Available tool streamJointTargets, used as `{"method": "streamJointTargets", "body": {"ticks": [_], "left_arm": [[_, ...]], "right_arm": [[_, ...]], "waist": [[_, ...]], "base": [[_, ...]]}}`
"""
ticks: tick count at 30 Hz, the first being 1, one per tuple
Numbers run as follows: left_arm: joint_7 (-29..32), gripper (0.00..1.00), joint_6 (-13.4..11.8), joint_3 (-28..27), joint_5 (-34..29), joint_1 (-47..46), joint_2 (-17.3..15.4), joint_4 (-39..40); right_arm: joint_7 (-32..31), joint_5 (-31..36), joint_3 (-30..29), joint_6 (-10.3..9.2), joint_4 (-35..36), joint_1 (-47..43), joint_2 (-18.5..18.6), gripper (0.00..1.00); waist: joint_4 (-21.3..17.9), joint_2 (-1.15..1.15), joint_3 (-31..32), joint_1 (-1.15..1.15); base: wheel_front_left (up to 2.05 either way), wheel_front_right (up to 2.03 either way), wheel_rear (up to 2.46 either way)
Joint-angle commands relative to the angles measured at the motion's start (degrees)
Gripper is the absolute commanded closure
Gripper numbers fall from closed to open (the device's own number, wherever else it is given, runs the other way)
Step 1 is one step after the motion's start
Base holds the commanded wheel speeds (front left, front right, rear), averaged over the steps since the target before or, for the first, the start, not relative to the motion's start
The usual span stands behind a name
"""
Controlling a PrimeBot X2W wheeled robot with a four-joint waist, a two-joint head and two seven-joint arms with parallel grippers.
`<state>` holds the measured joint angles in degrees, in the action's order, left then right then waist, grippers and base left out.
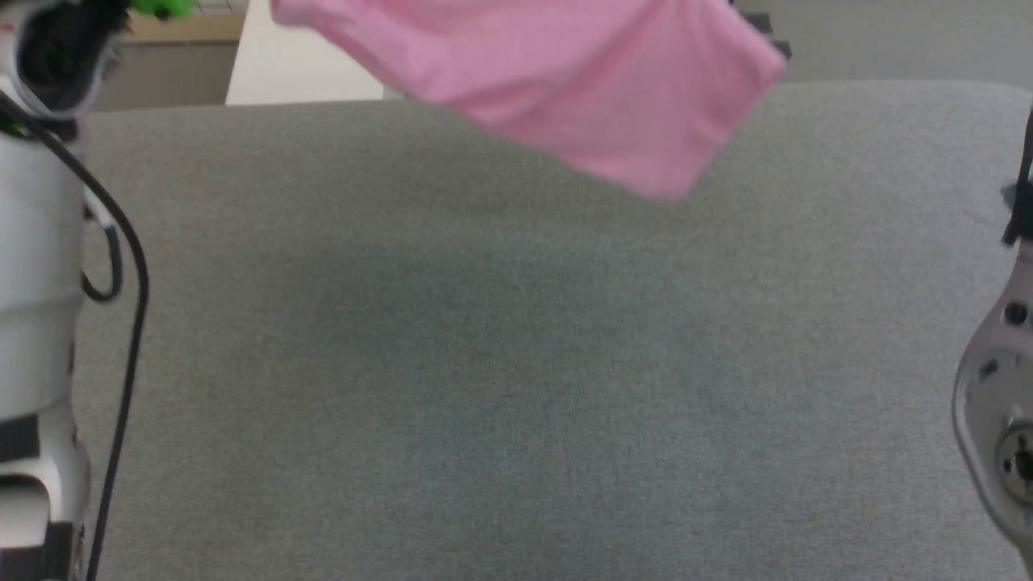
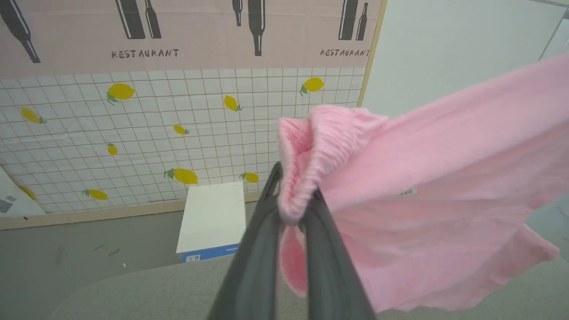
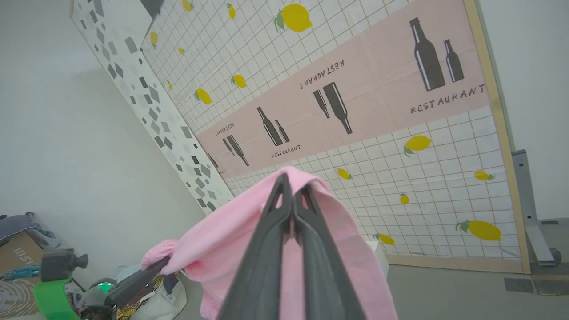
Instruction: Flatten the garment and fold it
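Nearest the robot, the grey tabletop (image 1: 516, 387) spreads between the pale left forearm (image 1: 32, 242) and the right arm (image 1: 997, 387). Above its far part the pink shorts (image 1: 565, 73) hang in the air, off the surface. They are stretched between the two claws, with their long axis running left to right across the robot's front. The left claw (image 2: 295, 195) is closed narrow on the gathered waistband (image 2: 306, 146), a bunch of which bulges past its fingertips. The right claw (image 3: 292, 189) is pinched tight on a fold at the opposite end, and cloth drapes down either side of its fingers. In the head view the lower edge slopes, and the corner toward the robot's right hangs lowest. The landing place thus lies below the shorts and toward the robot. The coming move is probably a joint descent, with that low corner likely to touch first. Beyond stand a white box (image 2: 213, 218) and a lemon-patterned wall panel (image 2: 178, 133).
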<state>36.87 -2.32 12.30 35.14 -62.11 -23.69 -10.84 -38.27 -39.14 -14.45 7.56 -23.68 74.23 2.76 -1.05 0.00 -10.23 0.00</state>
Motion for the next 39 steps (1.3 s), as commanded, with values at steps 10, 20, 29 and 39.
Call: {"method": "streamJointTargets", "body": {"ticks": [10, 20, 29, 39], "left_arm": [[-10.5, 1.00, 0.2, -0.8, -4.3, -10.6, -0.2, -7.5], [-20.2, 1.00, 5.3, -0.3, -0.5, -0.5, 3.6, -13.7], [-27.5, 1.00, 8.7, 1.9, 3.3, 15.2, 6.7, -14.9], [-32.1, 1.00, 6.1, 2.1, 7.3, 41.5, 10.0, -7.4]], "right_arm": [[14.3, 1.7, 3.0, -0.08, -17.0, 17.9, 0.1, 1.00], [15.4, -5.2, 6.8, -0.08, -15.8, 6.0, 0.1, 1.00], [8.7, -11.2, 5.6, -0.08, 4.4, -22.5, 0.1, 1.00], [0.8, -22.6, 3.8, -0.08, 29.8, -65.2, 0.1, 1.00]], "waist": [[-3.3, 0.00, -14.4, 0.00], [-2.7, 0.00, -14.5, 0.00], [-1.0, 0.00, -6.7, 0.00], [-0.5, 0.00, 2.2, 0.00]], "base": [[0.00, 0.00, 0.00], [0.00, 0.00, 0.00], [0.00, 0.00, 0.00], [0.00, 0.00, 0.00]]}}
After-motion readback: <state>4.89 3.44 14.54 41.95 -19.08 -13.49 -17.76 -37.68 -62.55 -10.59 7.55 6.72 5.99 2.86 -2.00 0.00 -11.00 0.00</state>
